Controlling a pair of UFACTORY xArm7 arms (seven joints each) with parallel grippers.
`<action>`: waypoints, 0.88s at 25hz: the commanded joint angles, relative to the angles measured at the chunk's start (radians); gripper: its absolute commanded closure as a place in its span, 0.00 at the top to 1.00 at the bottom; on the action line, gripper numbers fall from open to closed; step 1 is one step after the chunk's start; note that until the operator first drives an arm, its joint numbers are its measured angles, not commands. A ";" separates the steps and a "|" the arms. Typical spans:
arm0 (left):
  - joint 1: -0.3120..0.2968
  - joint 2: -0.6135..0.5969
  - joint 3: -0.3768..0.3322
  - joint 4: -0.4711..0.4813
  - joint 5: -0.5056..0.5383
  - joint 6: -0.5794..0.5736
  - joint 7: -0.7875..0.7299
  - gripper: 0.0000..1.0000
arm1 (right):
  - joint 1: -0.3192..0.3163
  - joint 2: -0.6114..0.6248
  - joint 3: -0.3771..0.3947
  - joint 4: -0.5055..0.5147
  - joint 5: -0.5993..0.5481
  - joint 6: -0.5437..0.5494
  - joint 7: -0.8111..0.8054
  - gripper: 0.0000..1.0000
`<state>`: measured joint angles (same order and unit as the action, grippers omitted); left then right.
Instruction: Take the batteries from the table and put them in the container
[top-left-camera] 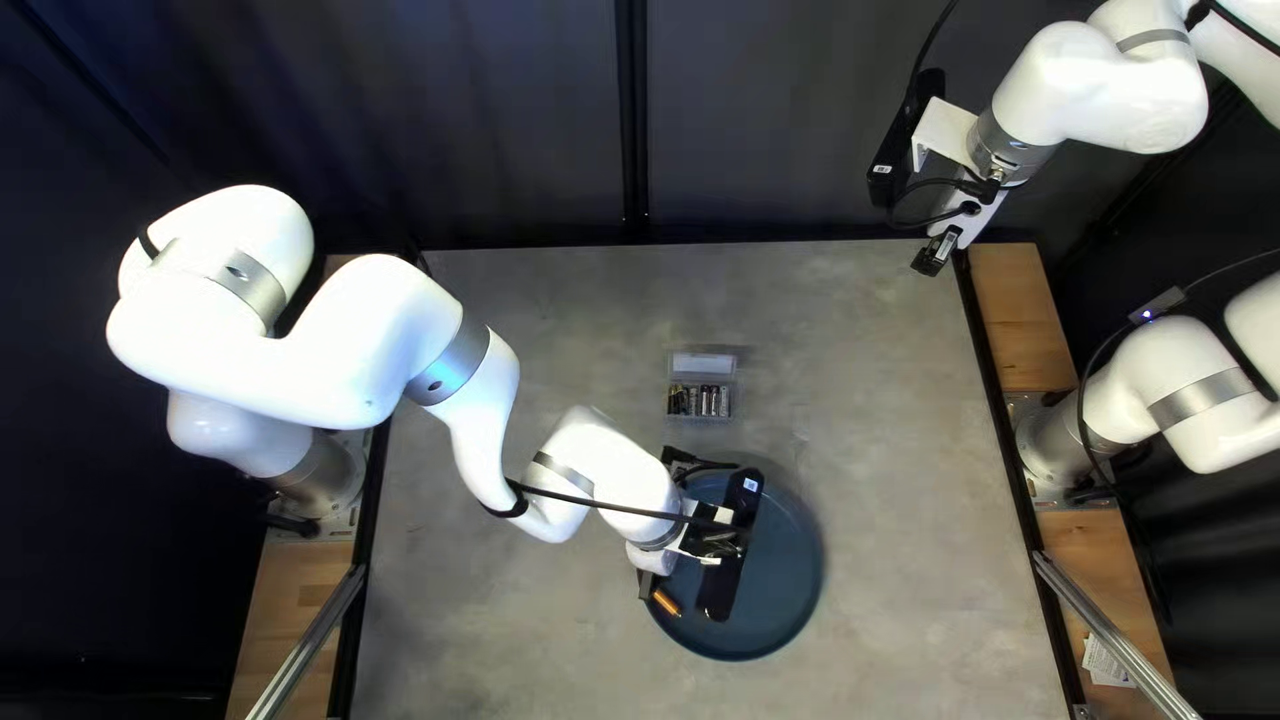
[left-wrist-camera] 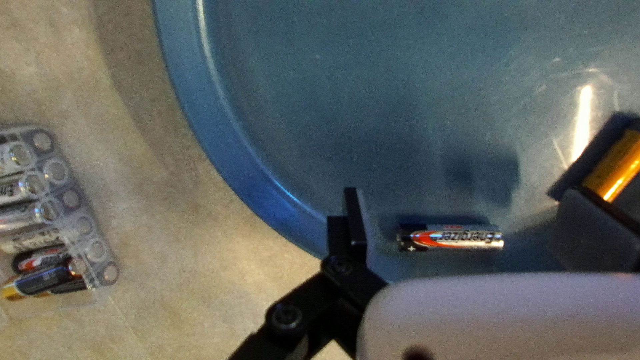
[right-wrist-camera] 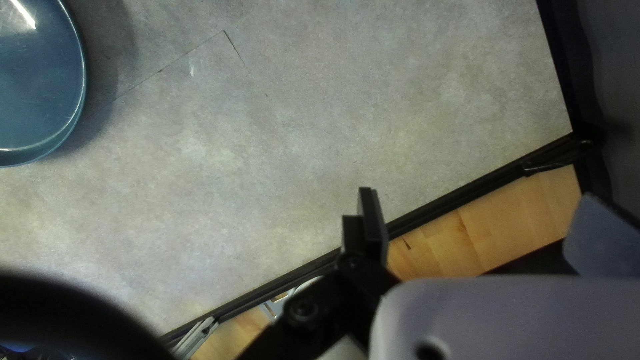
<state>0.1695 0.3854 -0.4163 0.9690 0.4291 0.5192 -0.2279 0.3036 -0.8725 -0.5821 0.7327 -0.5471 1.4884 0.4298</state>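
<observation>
White left arm bending down over the blue plate, left gripper spread wide, silver battery right between its fingers, gold battery near one, container out past the other, right gripper spread too.

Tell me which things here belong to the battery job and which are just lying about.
For the job:
silver battery, orange battery
blue dish under them
clear case holding more batteries

Just lying about:
white paper beside a metal rail

a brand name and polarity sign mark the silver-and-black battery.
</observation>
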 commanded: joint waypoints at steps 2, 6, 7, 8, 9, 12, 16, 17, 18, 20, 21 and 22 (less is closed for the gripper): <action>-0.003 0.001 -0.002 -0.002 0.000 0.005 0.001 1.00 | 0.000 0.000 0.000 0.000 0.000 0.000 0.000 1.00; -0.003 0.008 -0.001 0.003 0.001 0.008 0.004 1.00 | 0.000 0.000 0.000 0.000 0.000 0.000 0.000 1.00; -0.003 0.009 -0.001 0.003 0.001 0.008 0.004 1.00 | 0.000 0.000 0.000 0.000 0.000 0.000 0.000 1.00; -0.003 0.010 0.000 0.002 0.002 0.007 0.004 1.00 | 0.000 0.000 0.000 0.000 0.000 0.000 0.000 1.00; -0.003 0.011 0.000 0.002 0.002 0.007 0.004 1.00 | 0.000 0.000 0.000 0.000 0.000 0.000 0.000 1.00; -0.003 0.012 0.000 0.000 0.001 0.006 0.003 1.00 | 0.000 0.000 0.000 0.000 0.000 0.000 0.000 1.00; -0.002 0.021 0.004 0.002 0.003 0.002 0.003 1.00 | 0.000 0.000 0.000 0.000 0.000 0.000 0.000 1.00; -0.002 0.022 0.004 0.002 0.003 0.002 0.003 1.00 | 0.000 0.000 0.000 0.000 0.000 0.000 0.000 1.00; -0.001 0.023 0.004 0.004 0.002 0.003 0.004 1.00 | 0.000 0.000 0.000 0.000 0.000 0.000 0.000 1.00; 0.002 0.028 0.003 0.010 -0.002 0.008 0.010 1.00 | 0.000 0.000 0.000 0.000 0.000 0.000 0.000 1.00; 0.004 0.031 0.003 0.012 -0.003 0.009 0.012 1.00 | 0.000 0.000 0.000 0.000 0.000 0.000 0.000 1.00; 0.005 0.035 0.004 0.014 -0.004 0.010 0.014 1.00 | 0.000 0.000 0.000 0.000 0.000 0.000 0.000 1.00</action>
<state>0.1718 0.4143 -0.4132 0.9789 0.4276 0.5265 -0.2178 0.3036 -0.8725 -0.5821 0.7327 -0.5471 1.4884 0.4298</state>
